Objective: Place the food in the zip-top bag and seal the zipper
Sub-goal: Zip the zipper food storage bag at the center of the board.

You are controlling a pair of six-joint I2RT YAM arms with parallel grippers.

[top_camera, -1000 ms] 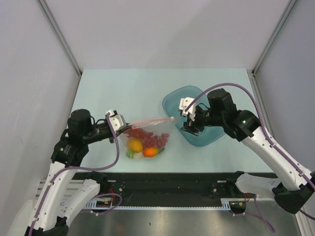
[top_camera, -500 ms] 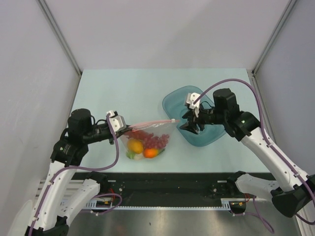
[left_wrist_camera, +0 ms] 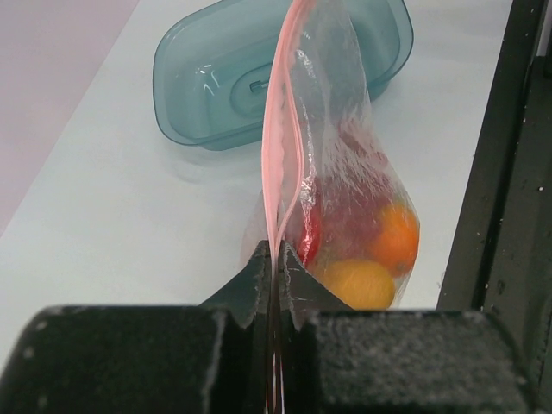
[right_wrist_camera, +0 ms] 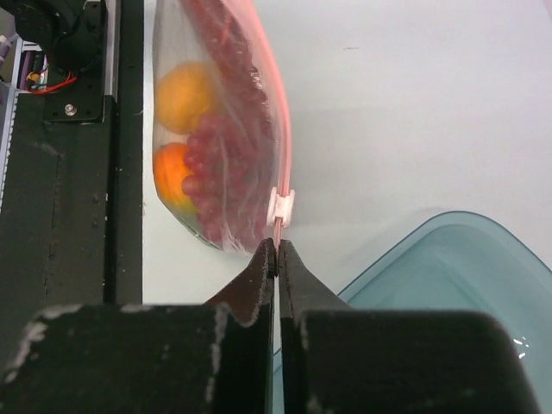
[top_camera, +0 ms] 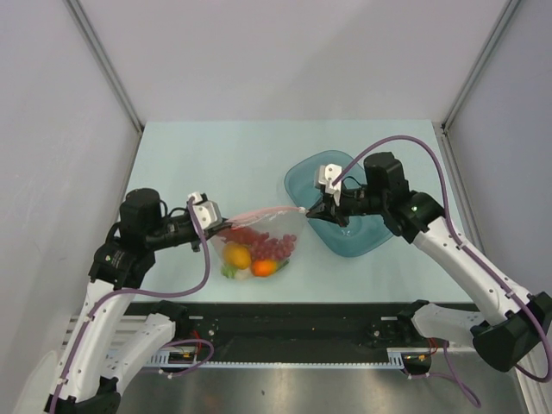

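The zip-top bag [top_camera: 278, 226] hangs between my two grippers, clear plastic with a pink zipper [top_camera: 263, 213] along its top edge. Inside lies the food: a yellow fruit [top_camera: 237, 254], an orange fruit [top_camera: 264, 267] and a dark red clump [top_camera: 267, 245]. My left gripper [top_camera: 211, 226] is shut on the strip's left end [left_wrist_camera: 277, 250]. The right gripper [top_camera: 309, 212] is shut on the strip's right end, just behind the white slider [right_wrist_camera: 281, 205]. In the right wrist view the strip [right_wrist_camera: 269, 86] runs away from my fingertips [right_wrist_camera: 277, 243].
A translucent blue bowl [top_camera: 358, 237] sits to the right of the bag, under my right wrist, and shows behind the bag in the left wrist view [left_wrist_camera: 207, 86]. The black rail [top_camera: 302, 323] runs along the table's near edge.
My right gripper has come left from over the bowl to the slider end of the strip and shut on it. The left gripper has kept its place on the other end.
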